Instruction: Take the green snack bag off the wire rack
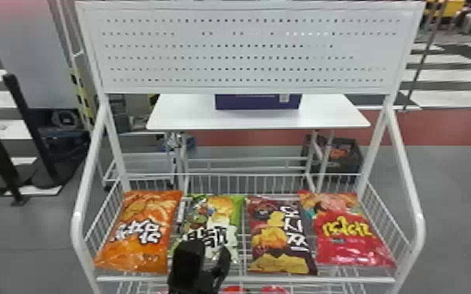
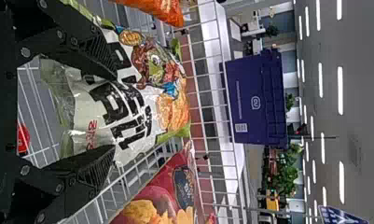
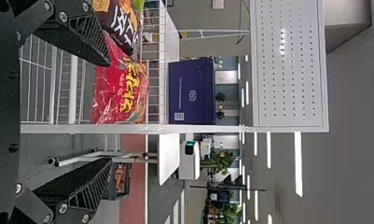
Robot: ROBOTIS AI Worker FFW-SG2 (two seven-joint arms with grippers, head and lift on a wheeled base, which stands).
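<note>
Green bag (image 1: 223,213), glossy, crinkled, white front, heavy black lettering, cartoon figure, on the rack (image 1: 344,280), my left pincer (image 1: 208,252) spread apart at its near end

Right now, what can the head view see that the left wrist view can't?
Head view: a big white board with little holes.
Left wrist view: ceiling lights and leafy plants.
Both: the green snack bag, orange bag, dark red bag, blue-purple box, wire rack and the left gripper.
</note>
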